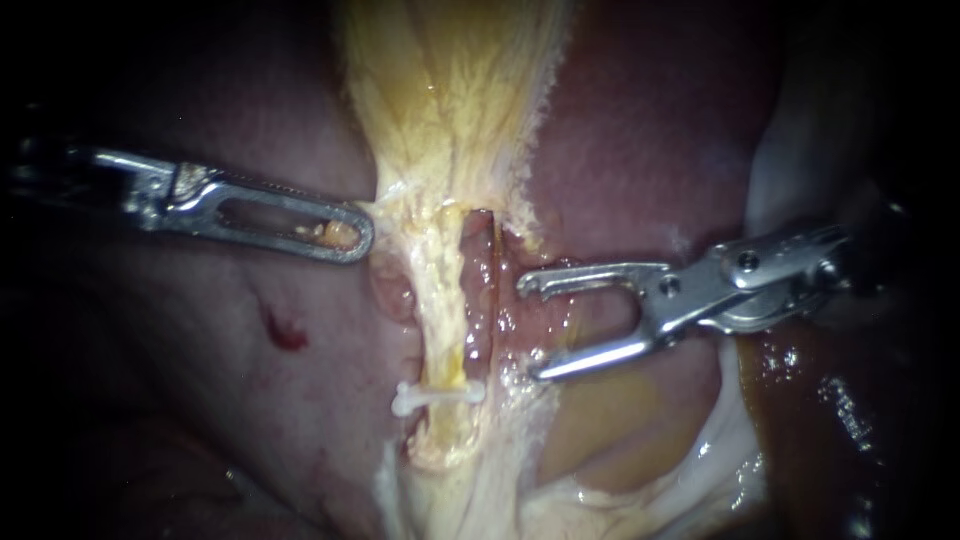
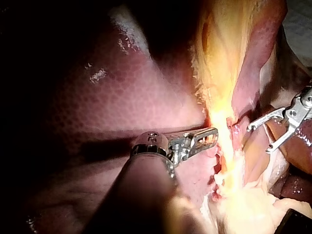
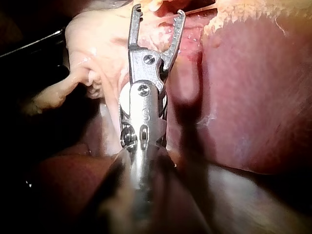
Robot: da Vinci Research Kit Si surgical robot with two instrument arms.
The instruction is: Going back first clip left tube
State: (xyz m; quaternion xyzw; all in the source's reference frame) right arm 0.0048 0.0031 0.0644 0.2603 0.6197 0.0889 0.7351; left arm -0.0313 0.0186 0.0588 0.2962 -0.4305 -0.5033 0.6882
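Your left instrument (image 1: 355, 240) lies across the liver (image 1: 200, 340) with its jaws together and the edge of the yellow tissue gripped. A yellow fleck shows through the slot, and the tip sits at the edge of the yellow tissue (image 1: 450, 110). The left wrist view (image 2: 214, 132) reads the same: tip at the tissue edge, no gap between the jaws. Next over is the left tube (image 1: 437, 290), a pale strand running down the middle. The white clip (image 1: 437, 395) sits across it low down, well below the left instrument but only just below and left of the right one's lower tip, and looks seated on both sides. The redder right tube (image 1: 480, 290) runs close alongside and has no clip on it. Your right instrument (image 1: 530, 330) has its jaws wide open and empty, with the upper tip just beside the right tube and the lower tip near the wet tissue below. The right wrist view (image 3: 160, 12) confirms the gap, and there is nothing between the jaws. My read on the step: the clip is placed, so this is the retreat of the right instrument. For the next move, draw it straight back along its shaft, up and to the right. Keep the jaws clear of the right tube so the hooked tips don't snag it, and don't brush the clip. Keep the left instrument where it is.
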